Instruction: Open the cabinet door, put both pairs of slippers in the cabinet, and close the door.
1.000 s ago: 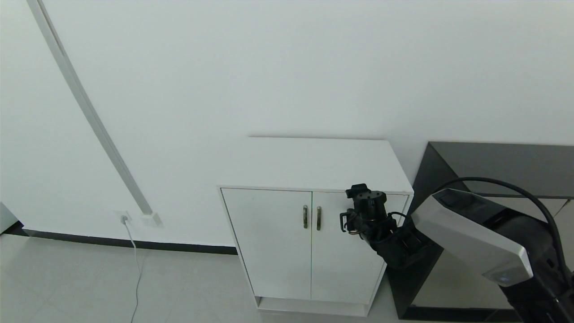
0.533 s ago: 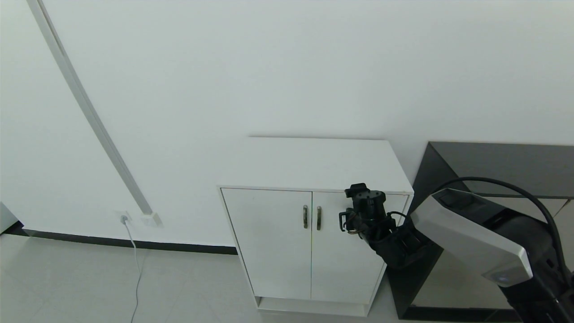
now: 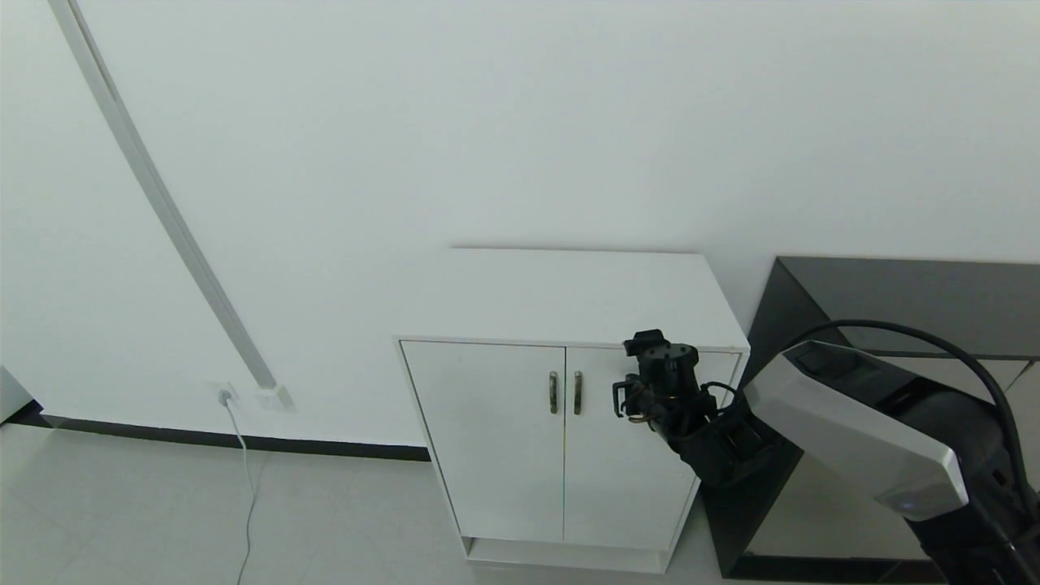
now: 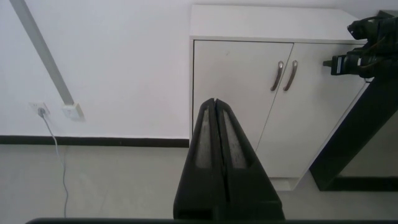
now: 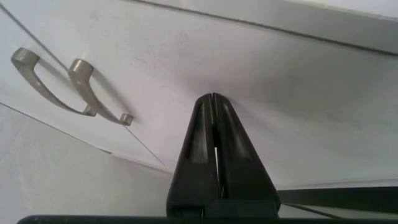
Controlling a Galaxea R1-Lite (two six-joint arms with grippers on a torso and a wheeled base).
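A white cabinet (image 3: 569, 301) stands against the wall with both doors shut. Its two metal handles (image 3: 565, 394) sit side by side at the middle seam. My right gripper (image 5: 213, 99) is shut with nothing in it. Its tips are at the face of the right door (image 3: 626, 471), to the right of the handles (image 5: 74, 87). In the head view that gripper (image 3: 660, 366) is in front of the right door's upper part. My left gripper (image 4: 214, 106) is shut and empty, held back from the cabinet (image 4: 249, 124) above the floor.
A dark, glossy low unit (image 3: 894, 301) stands right beside the cabinet on its right. A wall socket with a hanging cable (image 3: 225, 396) and a slanted conduit (image 3: 162, 203) are on the left. The tiled floor (image 3: 203, 520) lies open at the left.
My right gripper has crept very slightly left along the right door. Everything else is as it was.
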